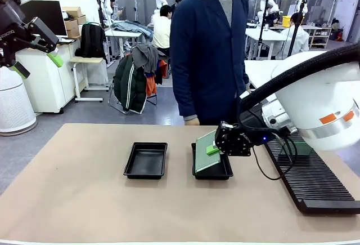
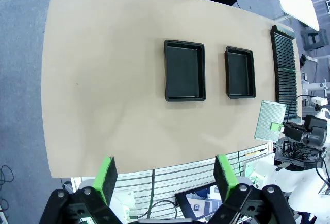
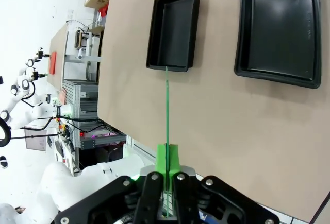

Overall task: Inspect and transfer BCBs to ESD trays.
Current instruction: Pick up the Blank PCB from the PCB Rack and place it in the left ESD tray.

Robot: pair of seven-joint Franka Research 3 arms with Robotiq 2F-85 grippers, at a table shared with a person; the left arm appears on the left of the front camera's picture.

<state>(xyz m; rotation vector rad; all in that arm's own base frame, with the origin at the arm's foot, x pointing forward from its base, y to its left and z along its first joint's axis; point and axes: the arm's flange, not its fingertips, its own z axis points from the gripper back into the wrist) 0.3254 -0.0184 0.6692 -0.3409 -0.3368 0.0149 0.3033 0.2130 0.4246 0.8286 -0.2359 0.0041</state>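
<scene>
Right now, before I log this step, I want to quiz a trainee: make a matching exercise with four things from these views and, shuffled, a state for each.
Things:
1. left hand
2. right hand
3. BCB
4. tray on the robot's left

States:
A. empty, flat on the table
B. open, raised, holding nothing
C. tilted, off the table, gripped at one edge
D. shut on the BCB

Pairs: 1-B; 2-D; 3-C; 4-A
</scene>
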